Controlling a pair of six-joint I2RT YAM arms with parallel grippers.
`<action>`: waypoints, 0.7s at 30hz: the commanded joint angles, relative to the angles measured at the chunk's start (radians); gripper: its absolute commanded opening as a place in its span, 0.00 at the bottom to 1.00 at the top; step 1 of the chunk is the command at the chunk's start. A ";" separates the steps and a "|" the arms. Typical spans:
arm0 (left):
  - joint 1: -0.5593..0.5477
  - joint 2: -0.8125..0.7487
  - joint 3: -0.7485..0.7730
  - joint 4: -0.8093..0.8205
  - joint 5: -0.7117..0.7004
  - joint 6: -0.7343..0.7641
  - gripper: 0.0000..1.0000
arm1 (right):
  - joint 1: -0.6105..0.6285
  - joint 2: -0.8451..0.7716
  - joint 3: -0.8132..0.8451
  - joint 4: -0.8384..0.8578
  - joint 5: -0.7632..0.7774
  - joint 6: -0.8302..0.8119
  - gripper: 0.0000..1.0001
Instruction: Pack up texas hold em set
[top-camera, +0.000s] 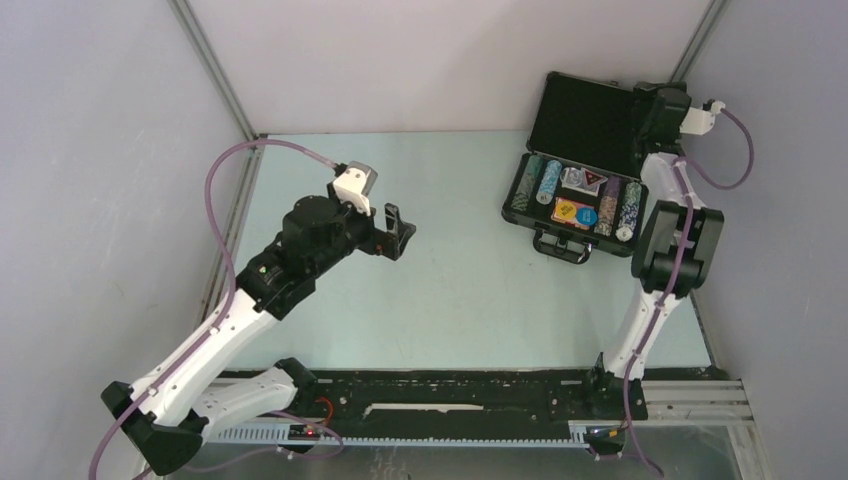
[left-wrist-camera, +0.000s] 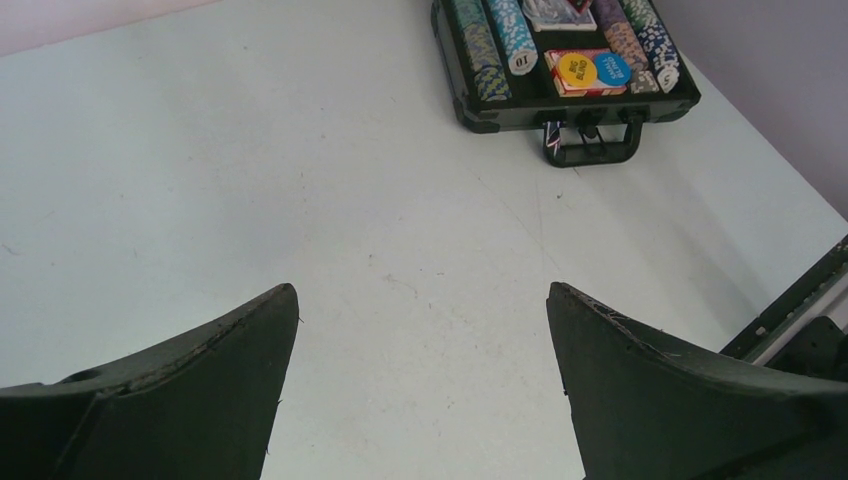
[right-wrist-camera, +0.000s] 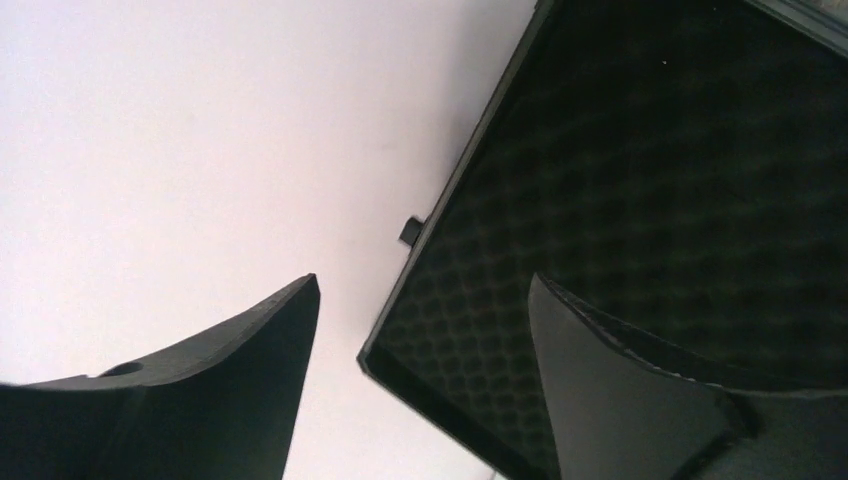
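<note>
Right pincer (right-wrist-camera: 422, 288) gapes astride the lid (right-wrist-camera: 650, 180) edge, centre frame: clamp the rim squarely, then swing it down slowly. Left pincer (left-wrist-camera: 422, 290) hangs released.

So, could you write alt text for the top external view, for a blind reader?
An open black briefcase with rows of poker chips sits at the table's far right, the right gripper at the edge of its raised lid. The left gripper hangs open over the table's left half.

- Left end effector (left-wrist-camera: 420, 300) hovers over the bench (top-camera: 450, 290), well left of the briefcase (top-camera: 562, 245), jaws spread wide.
- Right end effector (right-wrist-camera: 420, 285) is raised at the briefcase's lid (right-wrist-camera: 650, 200), jaws apart.
</note>
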 joint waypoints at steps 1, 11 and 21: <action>0.005 0.014 0.012 -0.005 -0.010 0.019 1.00 | -0.008 0.152 0.193 -0.027 -0.006 0.140 0.81; 0.007 0.036 0.021 -0.020 -0.026 0.029 1.00 | 0.020 0.433 0.593 -0.210 0.087 0.162 0.74; 0.007 0.041 0.025 -0.026 -0.026 0.029 1.00 | 0.015 0.488 0.656 -0.213 0.106 0.195 0.38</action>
